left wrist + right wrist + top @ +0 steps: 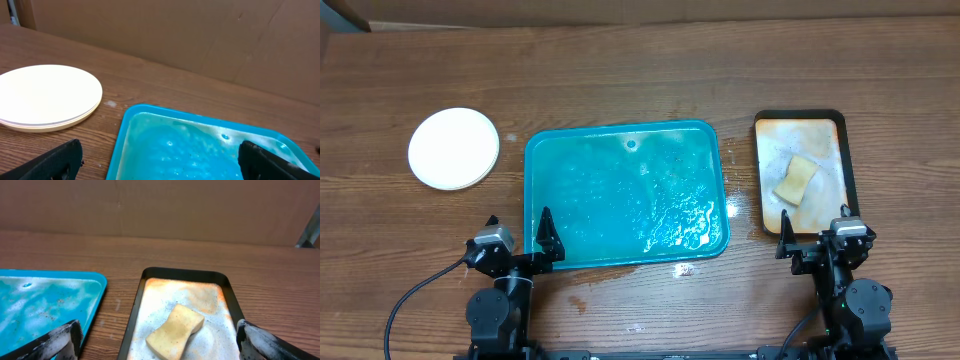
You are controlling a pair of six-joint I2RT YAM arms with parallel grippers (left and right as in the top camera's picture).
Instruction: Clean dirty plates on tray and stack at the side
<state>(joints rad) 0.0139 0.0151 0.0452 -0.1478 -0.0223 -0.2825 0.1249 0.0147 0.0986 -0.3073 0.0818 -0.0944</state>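
Tray (pixel 620 195) at middle of table (pixel 640 70), long axis left-right. Plates (pixel 453 148) stacked near left edge, apart from tray. Left gripper (pixel 520 235), right gripper (pixel 815 228) both spread wide, empty. Only left wrist view shows stack layers.

A brown wooden table (pixel 620 70) carries a stack of plates (pixel 453 148) at left, a wet blue tray (pixel 620 200) in the middle, and a narrow black-rimmed tray (pixel 815 135) at right.

The desk (pixel 640 70) is viewed from above; the teal tray (pixel 620 190) is shared by low, close, forward-facing views behind the left hand (pixel 518 218) and right hand (pixel 814 215).
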